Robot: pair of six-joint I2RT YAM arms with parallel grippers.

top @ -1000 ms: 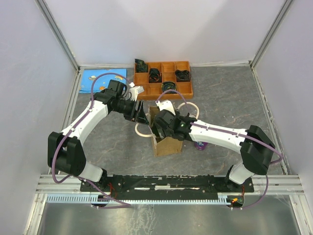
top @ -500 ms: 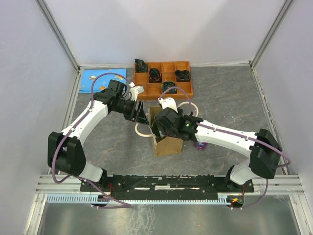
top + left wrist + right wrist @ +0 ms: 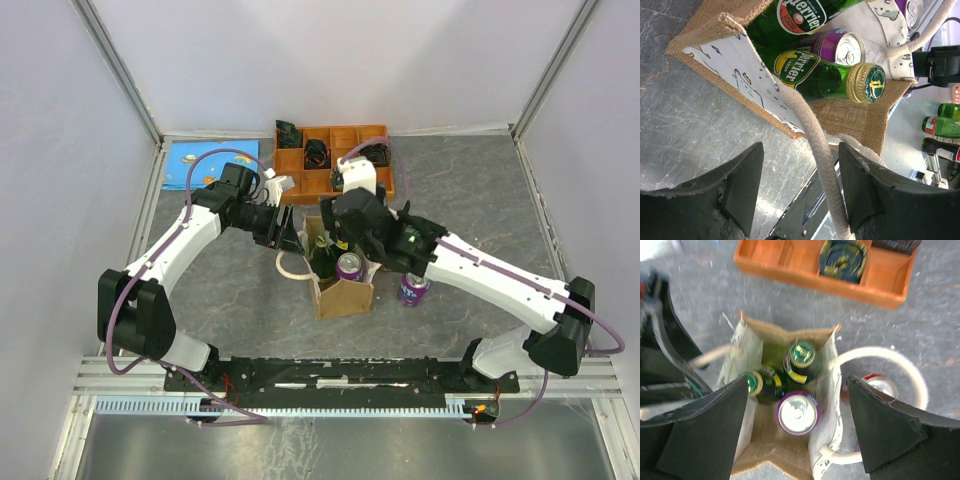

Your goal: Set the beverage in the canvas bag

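The canvas bag (image 3: 345, 298) stands open mid-table, tan burlap with cream rope handles. Inside it stand a purple can (image 3: 349, 266) and two green bottles (image 3: 322, 254); the right wrist view shows the can (image 3: 798, 413) and the bottles (image 3: 802, 360) from above. My right gripper (image 3: 345, 232) hangs open and empty above the bag's mouth (image 3: 796, 390). My left gripper (image 3: 288, 236) is open at the bag's left side. One rope handle (image 3: 815, 145) runs between its jaws, close to the right finger (image 3: 860, 185). The bag (image 3: 735, 60) fills the left wrist view.
A second purple can (image 3: 413, 289) stands on the table just right of the bag, partly seen in the right wrist view (image 3: 881, 385). An orange compartment tray (image 3: 340, 165) with dark items sits behind the bag. A blue card (image 3: 205, 158) lies at the far left.
My right gripper has risen up and back out of the bag, open, leaving the purple can standing inside. My left arm has not moved.
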